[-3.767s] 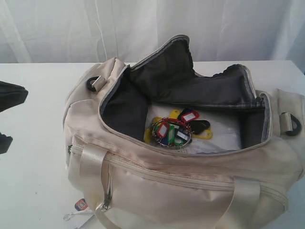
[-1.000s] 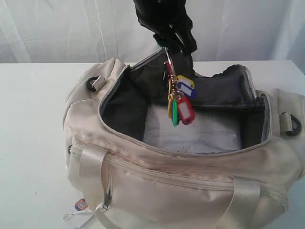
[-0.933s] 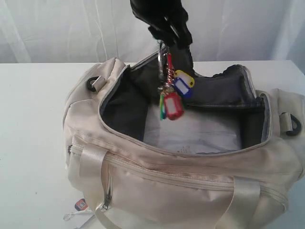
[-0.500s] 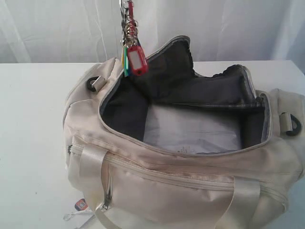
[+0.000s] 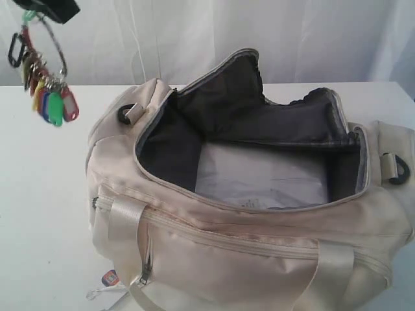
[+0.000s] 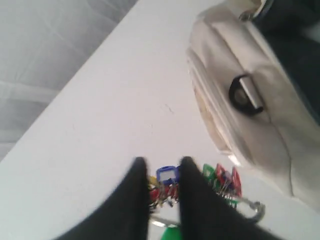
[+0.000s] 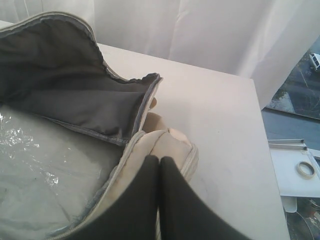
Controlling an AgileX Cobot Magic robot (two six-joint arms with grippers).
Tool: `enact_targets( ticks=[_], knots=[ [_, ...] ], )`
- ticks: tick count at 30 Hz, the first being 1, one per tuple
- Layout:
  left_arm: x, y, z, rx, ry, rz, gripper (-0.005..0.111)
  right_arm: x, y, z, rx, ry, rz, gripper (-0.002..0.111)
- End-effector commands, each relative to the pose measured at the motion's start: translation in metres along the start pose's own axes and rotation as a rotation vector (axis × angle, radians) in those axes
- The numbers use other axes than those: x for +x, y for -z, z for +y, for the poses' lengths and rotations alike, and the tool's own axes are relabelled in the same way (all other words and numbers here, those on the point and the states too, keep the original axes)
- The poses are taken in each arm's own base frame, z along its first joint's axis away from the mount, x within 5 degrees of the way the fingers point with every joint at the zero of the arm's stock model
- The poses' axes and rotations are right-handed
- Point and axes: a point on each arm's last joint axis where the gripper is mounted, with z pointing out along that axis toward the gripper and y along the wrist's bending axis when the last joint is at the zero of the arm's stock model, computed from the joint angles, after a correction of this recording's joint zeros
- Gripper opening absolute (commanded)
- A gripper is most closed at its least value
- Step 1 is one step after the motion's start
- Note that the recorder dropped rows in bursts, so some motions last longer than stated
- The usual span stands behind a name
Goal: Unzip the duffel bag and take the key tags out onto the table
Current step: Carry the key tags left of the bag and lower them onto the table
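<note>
We are noting left pincer (image 5: 47,13) gripping ring of multicoloured plastic key tags (image 5: 53,103) above white bench (image 5: 39,214), beside open cream fabric duffel bag (image 5: 246,253); right pincer (image 7: 160,159) closed.

Left pincer (image 6: 162,160) aloft; right pincer (image 7: 160,159) closed.

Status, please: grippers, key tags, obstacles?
Left gripper holds coloured plastic key tags above white table, beside open cream duffel bag. Right gripper shut, empty. Nothing seen under tags.

Cream fabric duffel bag (image 5: 246,249), matt grey lining (image 5: 227,107), glossy plastic key tags (image 5: 54,105)
</note>
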Motion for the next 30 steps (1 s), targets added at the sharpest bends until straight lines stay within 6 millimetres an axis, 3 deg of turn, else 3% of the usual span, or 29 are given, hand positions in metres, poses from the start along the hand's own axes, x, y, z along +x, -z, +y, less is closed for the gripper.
enact_targets(
  ticks=[1, 10, 16, 21, 30],
  knots=[
    [0.033, -0.015, -0.002, 0.026, 0.048, 0.173, 0.0, 0.0, 0.0, -0.001, 0.004, 0.0, -0.013, 0.0],
    [0.065, -0.087, -0.018, 0.058, 0.081, 0.198, 0.0, 0.0, 0.0, -0.001, 0.004, 0.0, -0.013, 0.0],
    [0.096, -0.121, -0.029, 0.076, 0.096, 0.244, 0.0, 0.0, 0.0, -0.001, 0.004, 0.0, -0.013, 0.0],
    [0.111, -0.129, -0.032, 0.09, 0.102, 0.31, 0.0, 0.0, 0.0, -0.001, 0.004, 0.0, -0.013, 0.0],
    [0.133, -0.116, -0.04, 0.219, 0.173, 0.584, 0.0, 0.0, 0.0, -0.001, 0.004, 0.0, -0.013, 0.0]
  ],
)
